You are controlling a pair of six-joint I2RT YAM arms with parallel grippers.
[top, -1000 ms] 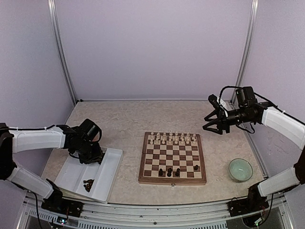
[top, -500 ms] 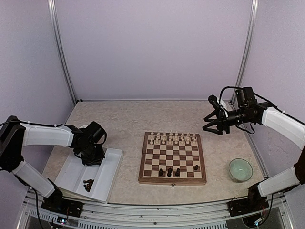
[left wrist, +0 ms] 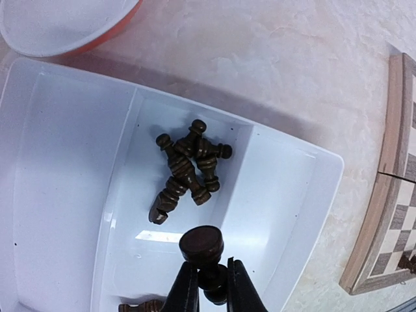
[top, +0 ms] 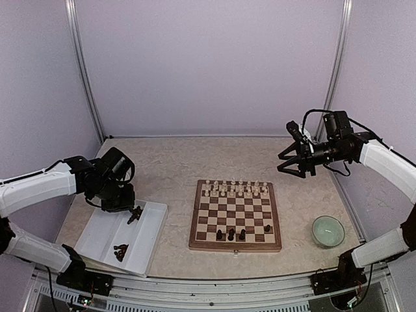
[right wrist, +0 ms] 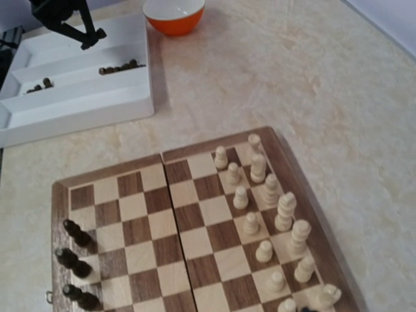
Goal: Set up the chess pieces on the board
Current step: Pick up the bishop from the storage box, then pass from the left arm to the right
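The board (top: pixel 235 216) lies in the middle of the table, with cream figures along its far rows and several dark chess pieces (top: pixel 231 233) near its front edge. In the right wrist view three of those dark pieces (right wrist: pixel 73 233) stand on the board (right wrist: pixel 188 227). My left gripper (top: pixel 134 214) hangs over the white tray (top: pixel 151 239), shut on a dark piece (left wrist: pixel 201 244) whose round base faces the camera. More dark pieces (left wrist: pixel 188 162) lie heaped in the tray (left wrist: pixel 58 195) below it. My right gripper (top: pixel 290 166) hovers open and empty beyond the board's far right corner.
A pale green bowl (top: pixel 327 231) stands right of the board. An orange bowl (right wrist: pixel 173 13) sits just beyond the tray (right wrist: pixel 78 104). A second small pile of dark pieces (top: pixel 120 251) shows at the tray's near end. Walls close in on both sides.
My left gripper has closed on a dark piece in the tray and lifted it almost straight up. The right arm has drifted slightly up.
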